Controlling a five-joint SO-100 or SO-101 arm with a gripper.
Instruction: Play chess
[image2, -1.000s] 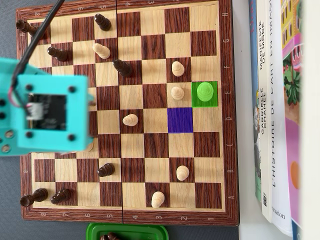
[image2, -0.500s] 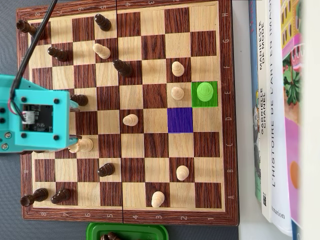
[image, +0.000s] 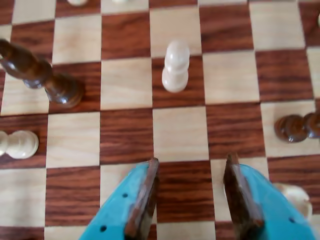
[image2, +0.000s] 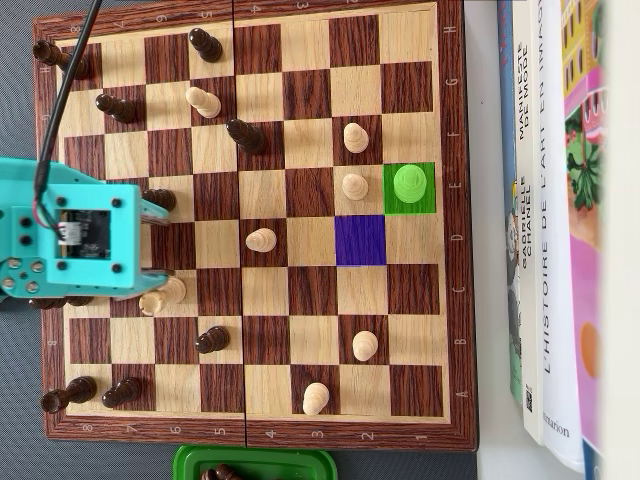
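My teal gripper (image: 192, 161) enters the wrist view from the bottom, jaws wide apart, with only bare board between them. A white pawn (image: 175, 72) stands upright two squares ahead. In the overhead view the gripper (image2: 160, 245) hovers over the left side of the chessboard (image2: 450, 100), and that pawn (image2: 261, 240) is to its right. Further right are a purple-marked empty square (image2: 360, 240) and a green-marked square holding a green-tinted piece (image2: 410, 187).
A tall dark piece (image: 42, 75) stands ahead left, a white pawn (image: 19, 144) at the left edge, and a dark piece (image: 297, 127) at the right. Another white piece (image: 295, 197) sits beside the right finger. A green tray (image2: 255, 465) lies below the board and books (image2: 560, 200) to its right.
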